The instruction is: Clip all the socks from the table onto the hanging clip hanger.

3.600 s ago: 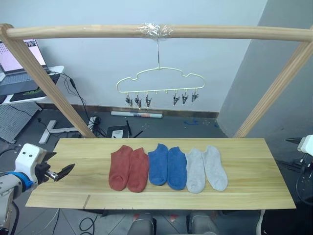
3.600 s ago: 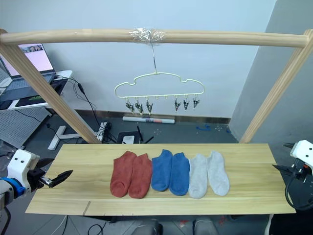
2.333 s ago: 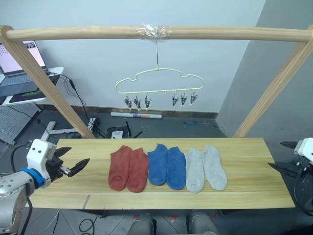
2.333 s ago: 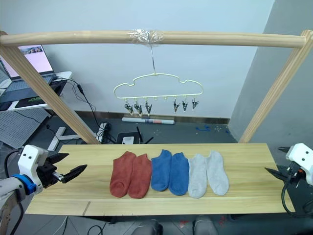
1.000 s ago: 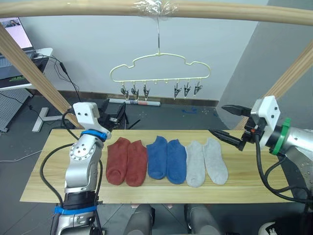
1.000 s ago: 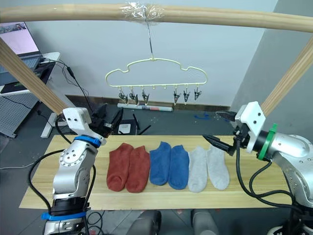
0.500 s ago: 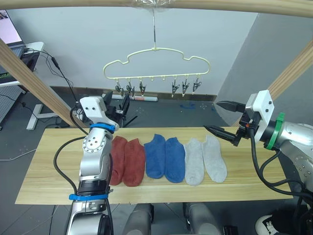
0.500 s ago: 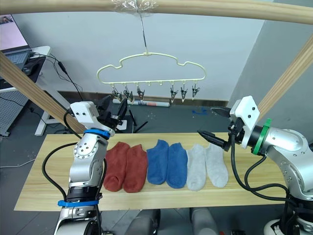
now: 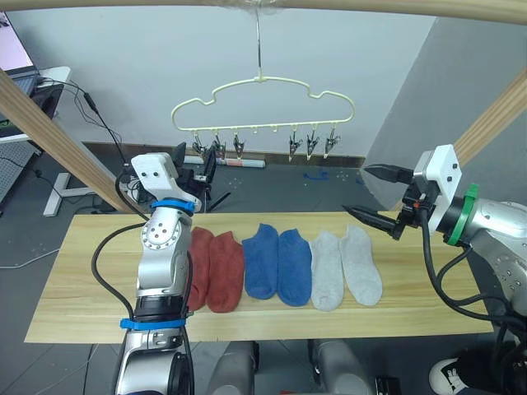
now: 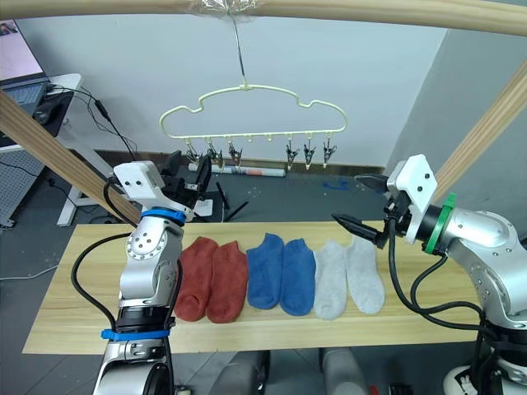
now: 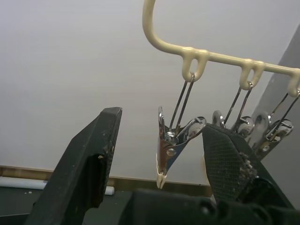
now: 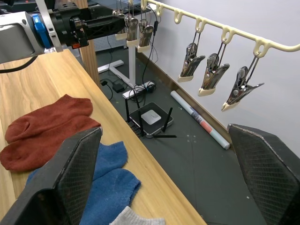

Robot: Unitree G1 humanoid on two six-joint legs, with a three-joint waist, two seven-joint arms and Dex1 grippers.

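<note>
Side by side on the table (image 9: 74, 280) lie two rust-red socks (image 9: 212, 267), two blue socks (image 9: 277, 263) and two light grey socks (image 9: 346, 265). The pale-yellow clip hanger (image 9: 263, 86) hangs above and behind them, all its clips bare. My left gripper (image 9: 196, 160) is raised and open just below the hanger's leftmost clips; in the left wrist view one clip (image 11: 171, 143) hangs between the spread fingers (image 11: 89, 164). My right gripper (image 9: 356, 189) is open in the air above the grey socks, holding nothing.
The hanger hangs from a wooden top bar (image 9: 370, 6) carried by slanted poles on the left (image 9: 49, 123) and right (image 9: 494, 115). Behind the table, on the floor, are cables and a black device (image 12: 152, 117). A desk stands at far left (image 9: 12, 78).
Both arms have come up from the table's ends toward the middle. In the last half second the left gripper rose a little closer to the leftmost clips; the socks have not moved.
</note>
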